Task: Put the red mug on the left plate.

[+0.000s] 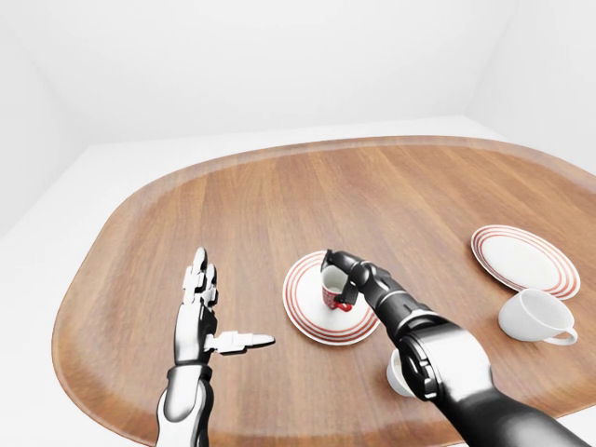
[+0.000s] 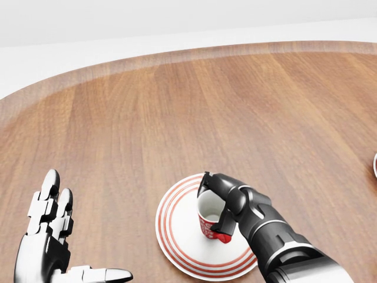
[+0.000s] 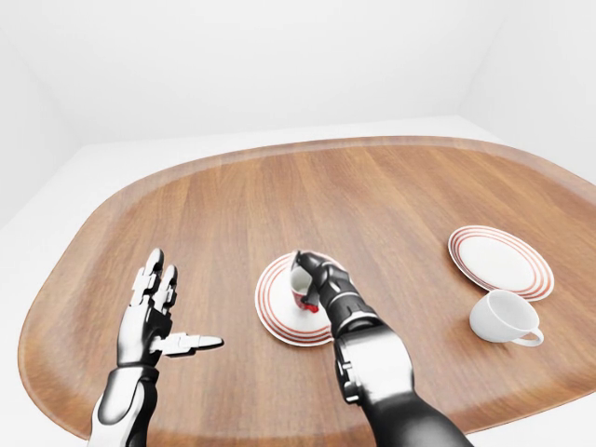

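Looking down over our own arms, we see the right hand (image 2: pixel 215 200) closed around the red mug (image 2: pixel 210 219), its dark fingers (image 2: pixel 207 180) hooked over the rim at the top of the head view and another finger pressed against the mug's right side by the red handle. The mug stands upright within the left plate (image 2: pixel 177 236), a white plate ringed with red stripes, and its open white inside faces up; whether its base is resting on the plate or just above it we cannot tell. In the left-eye view the plate lies near the middle of the oval wooden table (image 1: pixel 372 186), with our right forearm reaching up to it from the bottom right. Our left hand (image 1: pixel 200 312) is spread wide and holds nothing: the fingers point toward the top of the view and the thumb juts out to the right, well apart from the plate, hovering over bare wood at the left. Farther right in the left-eye view lies a second striped plate (image 1: pixel 524 259), and just below it a white mug (image 1: pixel 534 316) standing upright, its handle toward the right. Part of another white cup (image 1: pixel 398 374) peeks out from beside our right forearm near the bottom of that view.
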